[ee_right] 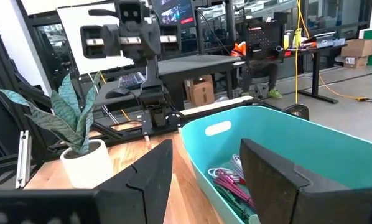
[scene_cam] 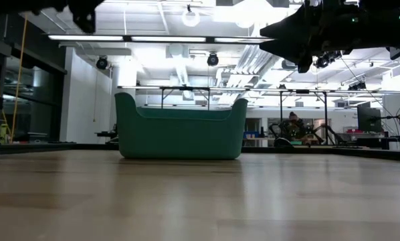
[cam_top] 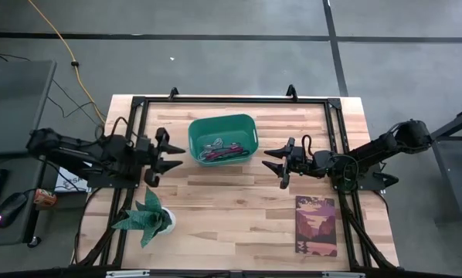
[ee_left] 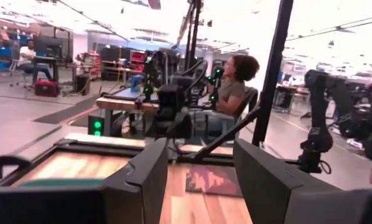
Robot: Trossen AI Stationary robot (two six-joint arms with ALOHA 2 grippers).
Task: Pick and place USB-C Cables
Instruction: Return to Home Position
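The USB-C cables (cam_top: 218, 151) lie heaped inside the green bin (cam_top: 222, 120), directly between the left gripper (cam_top: 175, 157) and right gripper (cam_top: 275, 165), both empty with jaws spread, neither clearly nearer.

USB-C Cables (cam_top: 218, 151) inside bin (cam_top: 222, 118) on table (cam_top: 239, 208)

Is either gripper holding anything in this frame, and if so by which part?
Nothing is held. The left gripper and the right gripper are both open and empty, on either side of the green bin, where the USB-C cables lie.
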